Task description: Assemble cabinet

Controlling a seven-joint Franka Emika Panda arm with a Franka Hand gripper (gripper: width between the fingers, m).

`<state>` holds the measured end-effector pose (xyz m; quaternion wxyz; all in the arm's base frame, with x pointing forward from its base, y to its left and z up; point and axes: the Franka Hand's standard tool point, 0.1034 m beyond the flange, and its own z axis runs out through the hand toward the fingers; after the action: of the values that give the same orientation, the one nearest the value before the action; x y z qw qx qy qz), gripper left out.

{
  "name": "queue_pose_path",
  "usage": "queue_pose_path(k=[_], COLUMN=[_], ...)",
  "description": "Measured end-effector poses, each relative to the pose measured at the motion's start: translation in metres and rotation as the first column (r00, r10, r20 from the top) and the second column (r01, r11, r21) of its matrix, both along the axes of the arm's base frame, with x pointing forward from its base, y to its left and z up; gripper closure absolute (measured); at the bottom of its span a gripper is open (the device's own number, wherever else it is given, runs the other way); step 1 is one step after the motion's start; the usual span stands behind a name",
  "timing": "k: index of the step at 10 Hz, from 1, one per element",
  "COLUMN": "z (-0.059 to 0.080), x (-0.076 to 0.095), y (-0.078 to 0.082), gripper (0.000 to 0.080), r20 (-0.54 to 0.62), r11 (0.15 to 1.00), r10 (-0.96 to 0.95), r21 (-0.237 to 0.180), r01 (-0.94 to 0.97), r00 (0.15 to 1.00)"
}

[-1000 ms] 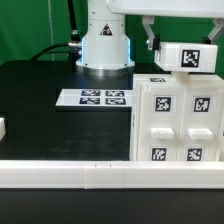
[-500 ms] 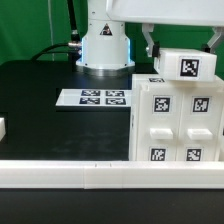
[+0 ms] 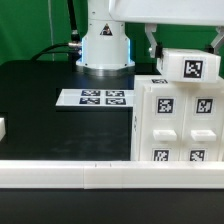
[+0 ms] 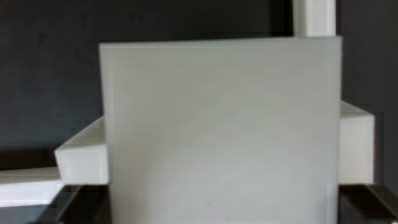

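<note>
The cabinet (image 3: 178, 120), a large white box with black-and-white tags on its front, stands at the exterior view's right. My gripper (image 3: 186, 55) is above its top, shut on a white tagged block (image 3: 192, 68) that is tilted and sits just over the cabinet's top edge. In the wrist view the block's plain white face (image 4: 217, 110) fills the middle between my gripper's (image 4: 217, 205) dark fingers, and part of the cabinet (image 4: 75, 152) shows behind it. Whether the block touches the cabinet cannot be told.
The marker board (image 3: 95, 98) lies flat on the black table left of the cabinet. A long white rail (image 3: 90, 176) runs along the front. A small white piece (image 3: 3, 128) is at the exterior view's left edge. The arm's base (image 3: 105, 45) stands behind.
The gripper with the tagged block has shifted a little toward the exterior view's right and downward, and the block has tilted more.
</note>
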<state>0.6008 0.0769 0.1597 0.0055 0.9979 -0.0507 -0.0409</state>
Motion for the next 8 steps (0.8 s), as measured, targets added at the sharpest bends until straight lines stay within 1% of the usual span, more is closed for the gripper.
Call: queue_pose_path(k=[4, 5, 7, 8], z=[0.0, 0.0001, 0.0003, 0.0003], x=[0.0, 0.0, 0.0, 0.0], y=[0.0007, 0.0013, 0.0031, 0.0033], gripper=[0.0236, 0.0236, 0.0236, 0.0236], r20=[0.0, 0.001, 0.006, 0.007], r11=[0.999, 0.995, 0.949, 0.935], r10=[-0.045, -0.103, -0.314, -0.353], r21=[-0.003, -0.007, -0.022, -0.025], r01=[0.045, 0.103, 0.314, 0.353], r00=[0.999, 0.995, 0.95, 0.936])
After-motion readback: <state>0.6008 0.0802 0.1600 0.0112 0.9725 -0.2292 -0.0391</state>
